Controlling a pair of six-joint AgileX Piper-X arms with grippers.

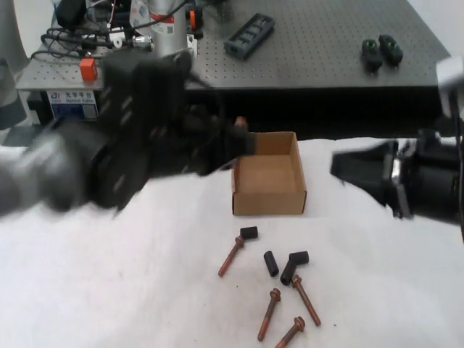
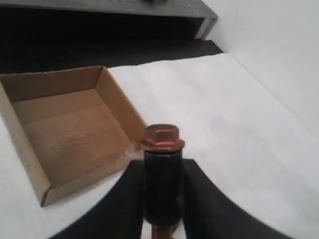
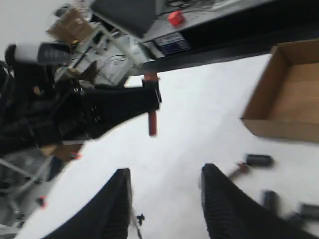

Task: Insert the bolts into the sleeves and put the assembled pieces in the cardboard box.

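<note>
Arm: we see the bulky black left arm (image 1: 109, 152) blurred, at nine o'clock of the brown cardboard box (image 1: 268, 174).
Bolt: the copper hex-head bolt (image 2: 162, 137) hides its shank inside the black tubular sleeve (image 2: 162, 184).
Box: the right wrist view's edge cuts it.

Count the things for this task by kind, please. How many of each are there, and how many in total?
Loose bolts: 4
Loose sleeves: 4
Assembled piece, in the left gripper: 1
Cardboard box: 1
Total: 10
</note>
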